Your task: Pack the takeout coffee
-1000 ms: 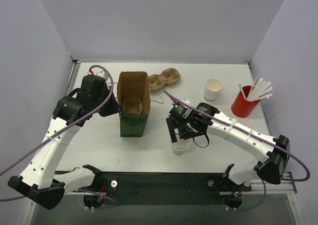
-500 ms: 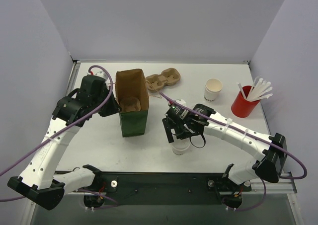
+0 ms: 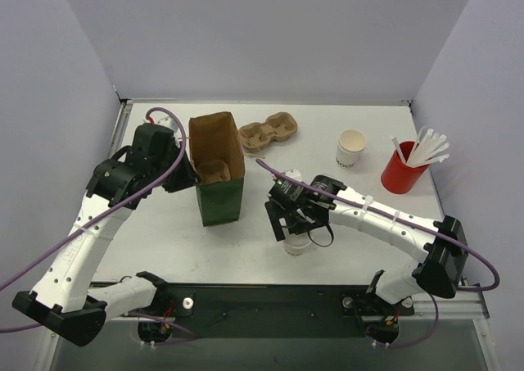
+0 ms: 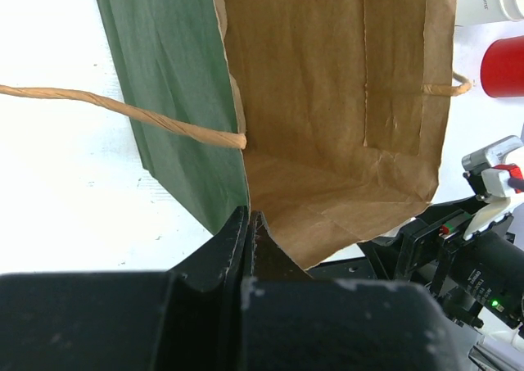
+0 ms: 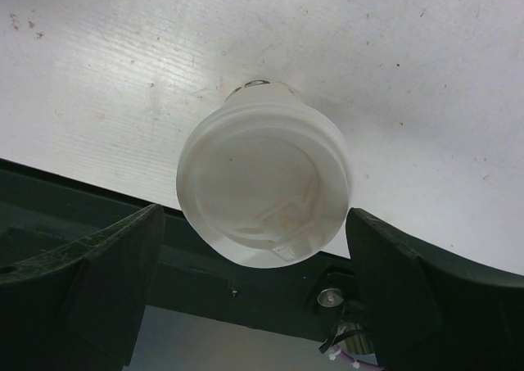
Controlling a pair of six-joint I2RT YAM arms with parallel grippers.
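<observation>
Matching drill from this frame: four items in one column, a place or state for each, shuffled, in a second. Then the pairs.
Items
1. paper bag
2. lidded cup
3. red cup
4. cardboard carrier

Places and states
A. holds white straws
B. stands inside the open right end effector, touching neither side
C. rim pinched by the shut left end effector
D. lies on the table, beyond the bag

Pairs: 1-C, 2-B, 3-A, 4-D
</observation>
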